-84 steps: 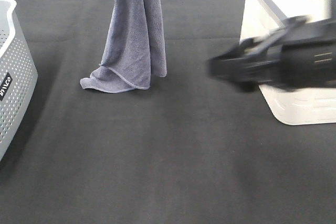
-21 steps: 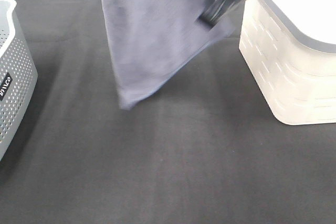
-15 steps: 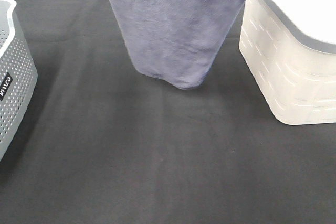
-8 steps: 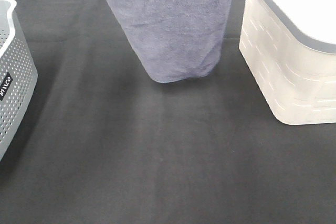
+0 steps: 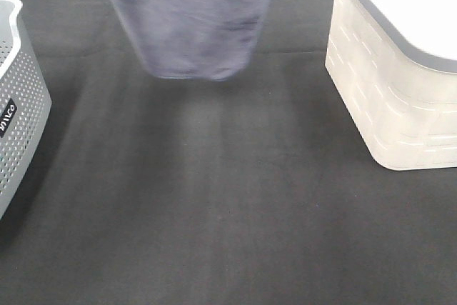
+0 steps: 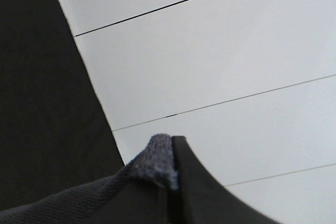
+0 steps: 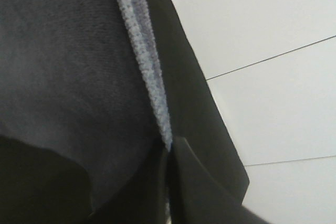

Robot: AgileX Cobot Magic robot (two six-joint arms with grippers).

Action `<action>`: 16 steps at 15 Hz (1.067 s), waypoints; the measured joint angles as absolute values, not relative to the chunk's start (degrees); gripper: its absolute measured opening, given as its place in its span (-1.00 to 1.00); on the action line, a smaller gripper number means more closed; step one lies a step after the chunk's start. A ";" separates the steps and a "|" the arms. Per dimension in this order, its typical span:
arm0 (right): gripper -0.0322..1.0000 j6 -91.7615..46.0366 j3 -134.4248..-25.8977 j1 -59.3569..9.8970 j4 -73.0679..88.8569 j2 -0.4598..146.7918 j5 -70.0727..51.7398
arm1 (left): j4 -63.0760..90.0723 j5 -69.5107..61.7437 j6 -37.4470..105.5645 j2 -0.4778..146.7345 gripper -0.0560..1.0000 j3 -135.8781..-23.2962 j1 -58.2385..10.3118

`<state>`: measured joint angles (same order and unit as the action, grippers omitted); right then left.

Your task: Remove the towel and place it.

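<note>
The greyish-purple towel (image 5: 187, 19) hangs spread out in the air at the top of the high view, its lower edge clear of the black table covering. Both grippers are above that view's top edge. In the left wrist view my left gripper (image 6: 169, 174) is shut on a corner of the towel (image 6: 155, 156). In the right wrist view my right gripper (image 7: 168, 156) is shut on the towel's stitched edge (image 7: 142, 61), and the cloth hangs beside it.
A grey perforated basket (image 5: 18, 98) stands at the left edge of the table. A cream bin with a grey-rimmed lid (image 5: 400, 69) stands at the right. The black covering (image 5: 228, 205) lies between them. A white tiled floor (image 6: 236, 66) lies beyond the table.
The towel, first draped with its end on the table, was lifted and spread by both grippers. Over the last second it rose and shifted left.
</note>
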<state>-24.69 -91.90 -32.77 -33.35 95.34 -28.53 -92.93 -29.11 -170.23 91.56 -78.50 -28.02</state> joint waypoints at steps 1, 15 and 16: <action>-0.90 -26.64 -91.90 -32.77 -30.83 95.34 -29.97 | -95.91 -29.11 -169.19 91.79 -0.89 -79.07 -28.02; -0.90 -25.55 -91.56 -23.43 -27.50 101.53 -13.01 | -98.78 -29.05 -170.68 105.25 -0.89 -85.54 -27.22; -0.90 -25.55 -91.56 -22.46 -27.79 102.96 -9.05 | -99.29 -27.85 -170.68 107.83 -0.89 -89.67 -25.73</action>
